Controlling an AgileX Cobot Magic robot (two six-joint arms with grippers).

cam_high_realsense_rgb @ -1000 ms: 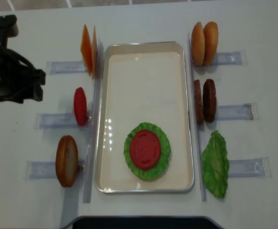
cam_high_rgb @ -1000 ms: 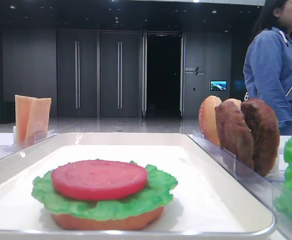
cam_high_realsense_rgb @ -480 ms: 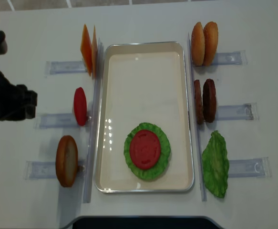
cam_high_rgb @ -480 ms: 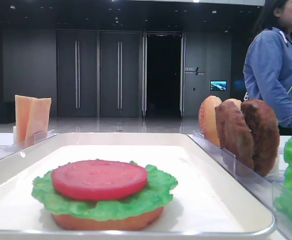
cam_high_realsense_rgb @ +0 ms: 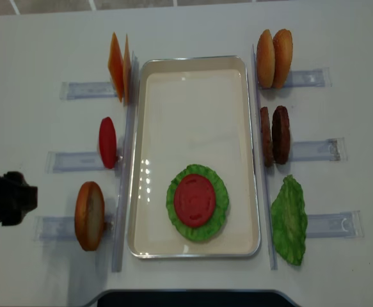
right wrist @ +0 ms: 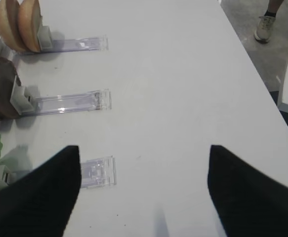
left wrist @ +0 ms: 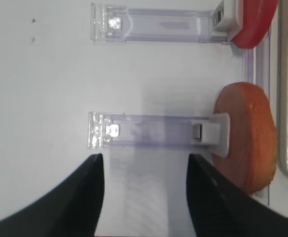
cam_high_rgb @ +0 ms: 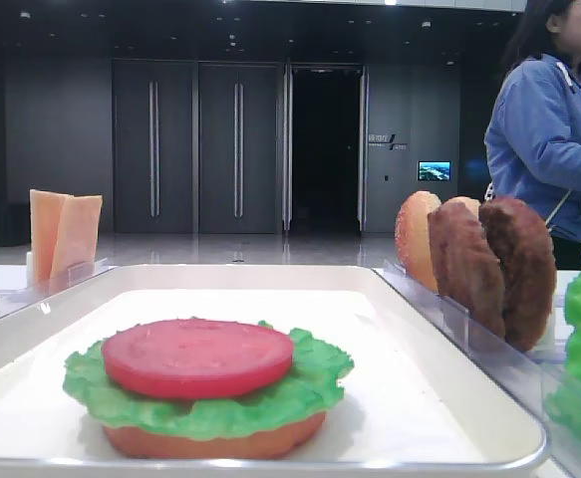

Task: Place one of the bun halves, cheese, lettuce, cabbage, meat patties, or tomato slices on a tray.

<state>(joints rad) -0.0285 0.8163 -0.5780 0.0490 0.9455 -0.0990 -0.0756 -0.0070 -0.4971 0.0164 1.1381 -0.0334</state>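
- Tray (cam_high_realsense_rgb: pixel 192 246) in the centre of the overhead view, long side running top to bottom.
- In its lower half: stack of bun half (cam_high_rgb: pixel 215 438) at the bottom, lettuce (cam_high_realsense_rgb: pixel 219 192) on it, tomato slice (cam_high_realsense_rgb: pixel 194 200) on top; upper half of the tray bare.
- Second tomato slice (cam_high_realsense_rgb: pixel 107 142) on edge in a clear rack (cam_high_realsense_rgb: pixel 71 161) just left of the tray, mid-height.
- Below it, lower left: another bun half (cam_high_realsense_rgb: pixel 89 215) upright in its own rack, cut face to the right.
- Cheese (cam_high_realsense_rgb: pixel 119 66) upright at upper left, touching the tray's left edge guide.
- Upper right: two bun halves (cam_high_realsense_rgb: pixel 274 57) side by side on edge; below them two patties (cam_high_realsense_rgb: pixel 275 135) on edge; lower right, a loose green leaf (cam_high_realsense_rgb: pixel 290 219).
- Left gripper (left wrist: pixel 141 197) open, empty, over bare table just beside the lower-left rack; dark fingers (left wrist: pixel 84 192) at the bottom of the wrist view; arm at the far left edge of the overhead view.
- Right gripper (right wrist: pixel 141 192) open, empty, above bare table to the right of the right-hand racks; fingers well apart.
- Person in a blue jacket (cam_high_rgb: pixel 544 149) at upper right of the low view.
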